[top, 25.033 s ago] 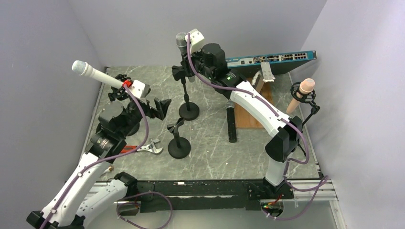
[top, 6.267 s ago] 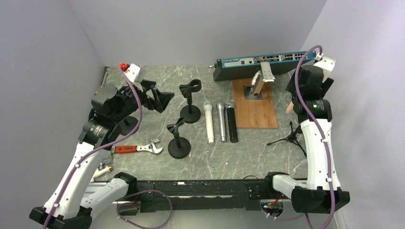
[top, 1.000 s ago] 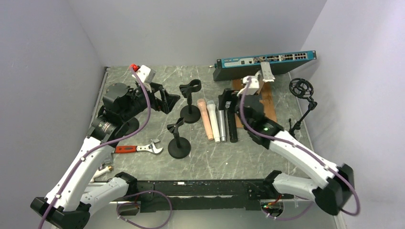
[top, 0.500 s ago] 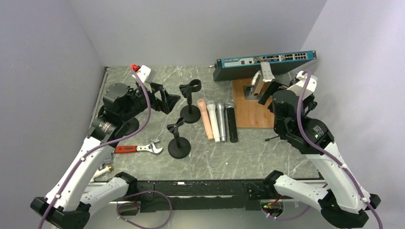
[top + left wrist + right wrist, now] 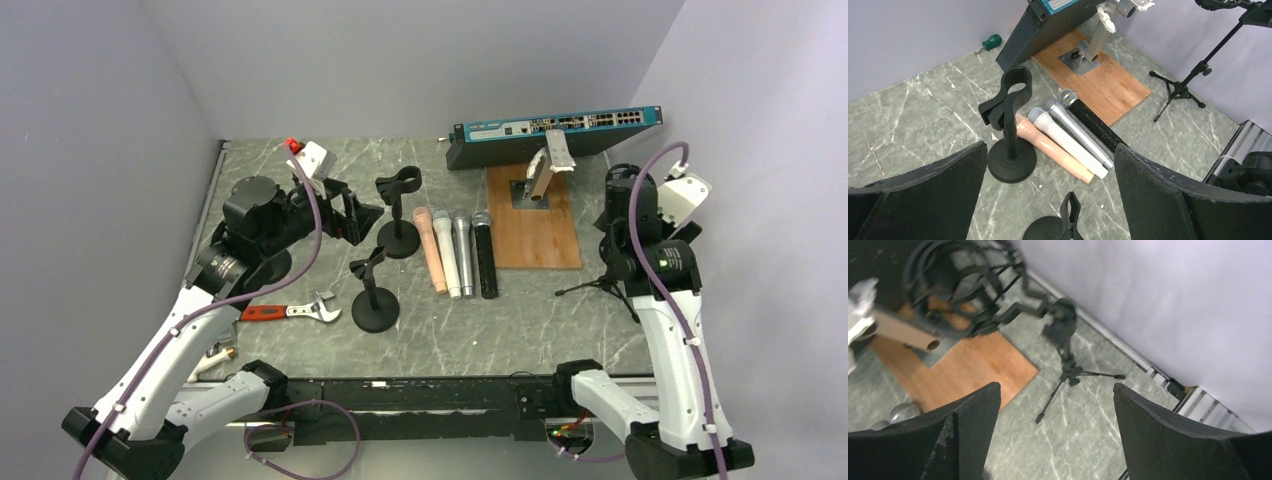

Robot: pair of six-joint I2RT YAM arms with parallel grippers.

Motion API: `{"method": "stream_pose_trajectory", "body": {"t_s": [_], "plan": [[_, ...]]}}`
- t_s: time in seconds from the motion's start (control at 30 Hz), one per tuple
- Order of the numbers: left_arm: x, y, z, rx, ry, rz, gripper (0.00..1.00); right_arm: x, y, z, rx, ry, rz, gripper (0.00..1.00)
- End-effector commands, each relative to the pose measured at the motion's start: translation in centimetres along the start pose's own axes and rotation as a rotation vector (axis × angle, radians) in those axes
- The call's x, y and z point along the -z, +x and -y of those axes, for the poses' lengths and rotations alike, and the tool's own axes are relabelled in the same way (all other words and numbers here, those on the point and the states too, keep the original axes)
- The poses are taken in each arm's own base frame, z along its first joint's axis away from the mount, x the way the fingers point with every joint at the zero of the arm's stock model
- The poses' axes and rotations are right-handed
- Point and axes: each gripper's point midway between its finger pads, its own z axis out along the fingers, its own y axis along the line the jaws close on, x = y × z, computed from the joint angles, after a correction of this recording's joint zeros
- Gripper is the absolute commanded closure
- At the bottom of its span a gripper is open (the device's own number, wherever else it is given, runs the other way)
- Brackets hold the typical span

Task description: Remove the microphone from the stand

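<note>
Four microphones lie side by side mid-table: pink (image 5: 431, 250), white (image 5: 447, 255), silver (image 5: 464, 250) and black (image 5: 485, 258). In the left wrist view the pink one (image 5: 1053, 147) lies next to an empty black clip stand (image 5: 1009, 125). The tripod stand (image 5: 1068, 372) at the right carries an empty round shock mount (image 5: 955, 285). My right gripper (image 5: 1055, 435) hovers open above that tripod, holding nothing, and in the top view the right gripper (image 5: 618, 205) hides the mount. My left gripper (image 5: 350, 215) hangs open left of the stands with nothing in it (image 5: 1050, 195).
A second clip stand (image 5: 372, 295) stands nearer the front. A network switch (image 5: 555, 128) lies at the back, with a wooden board (image 5: 535, 225) and its metal fixture (image 5: 545, 165) in front. A wrench (image 5: 290, 311) lies front left. Side walls stand close on both sides.
My right arm has swung away from the row of microphones to the right and now hangs over the tripod stand. The left arm has barely moved.
</note>
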Motion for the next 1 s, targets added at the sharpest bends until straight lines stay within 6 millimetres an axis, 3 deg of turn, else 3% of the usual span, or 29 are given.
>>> {"method": "stream_pose_trajectory", "body": {"t_s": [0.0, 0.17, 0.3, 0.77, 0.97], "plan": [[0.0, -0.9, 0.2, -0.034, -0.005, 0.024, 0.01, -2.0, -0.8, 0.4, -0.026, 0.01, -0.015, 0.17], [0.1, -1.0, 0.6, -0.04, 0.001, 0.029, 0.01, -3.7, -1.5, 0.3, -0.04, -0.007, 0.002, 0.2], [0.1, -1.0, 0.8, -0.041, 0.01, 0.027, 0.01, -4.9, -2.8, 0.5, -0.024, 0.044, 0.023, 0.45], [0.2, -1.2, 1.1, -0.045, 0.021, 0.033, 0.01, -6.2, -3.7, 1.4, 0.041, 0.095, 0.099, 0.53], [0.2, -1.1, 1.2, -0.048, 0.021, 0.029, 0.01, -6.5, -3.7, 1.1, 0.073, 0.09, 0.092, 0.77]]}}
